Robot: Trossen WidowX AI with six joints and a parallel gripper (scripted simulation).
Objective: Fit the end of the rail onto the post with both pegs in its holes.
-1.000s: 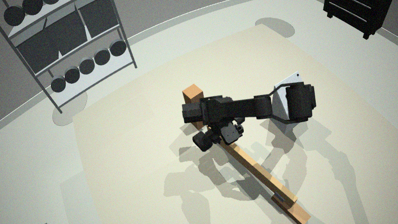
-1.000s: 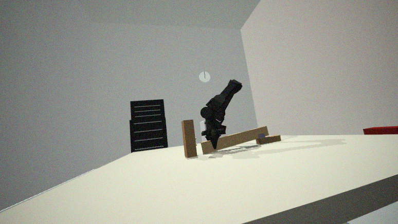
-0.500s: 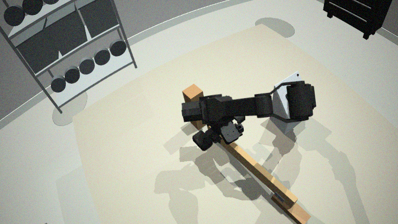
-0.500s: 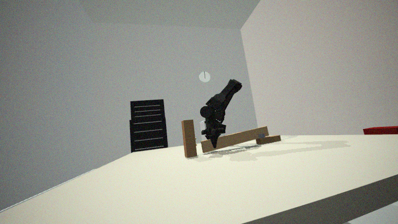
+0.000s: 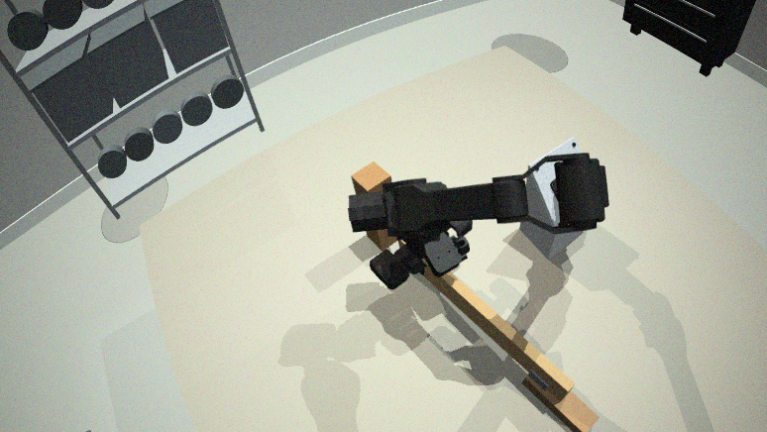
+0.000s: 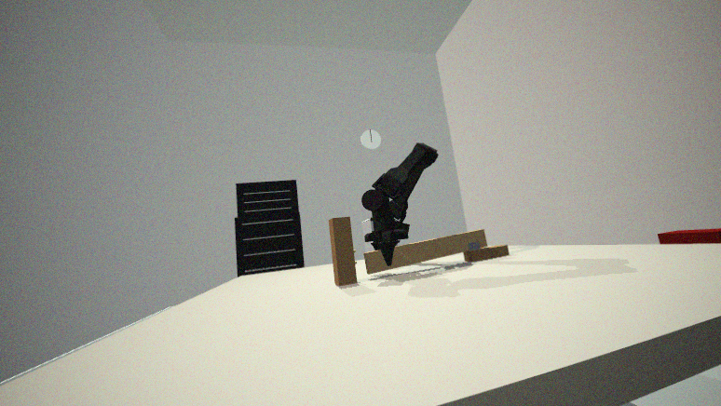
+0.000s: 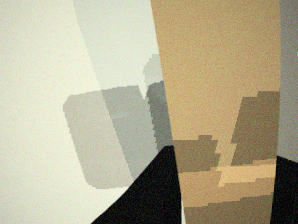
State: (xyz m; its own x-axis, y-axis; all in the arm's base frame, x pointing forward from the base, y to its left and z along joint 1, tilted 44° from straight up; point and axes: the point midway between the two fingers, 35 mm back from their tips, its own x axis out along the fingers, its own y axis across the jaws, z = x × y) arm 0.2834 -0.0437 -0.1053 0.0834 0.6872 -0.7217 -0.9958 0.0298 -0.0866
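The long wooden rail (image 5: 498, 330) (image 6: 428, 249) (image 7: 220, 96) slopes down from its far end at the small bracket (image 5: 538, 381) (image 6: 473, 246) on the low footboard block (image 5: 578, 411) (image 6: 488, 252). Its near end is low, close in front of the upright wooden post (image 5: 370, 177) (image 6: 343, 250), with a small gap between them. The pegs are hidden by the arm in the top view. My gripper (image 5: 417, 261) (image 6: 387, 258) points down and is shut on the rail near its post end, one dark finger on each side.
The arm's base (image 5: 579, 194) stands on the table right of the post. Off the table are a metal shelf rack (image 5: 134, 107), a black cabinet (image 5: 690, 24) (image 6: 267, 226) and a red object (image 6: 688, 236) at the far right.
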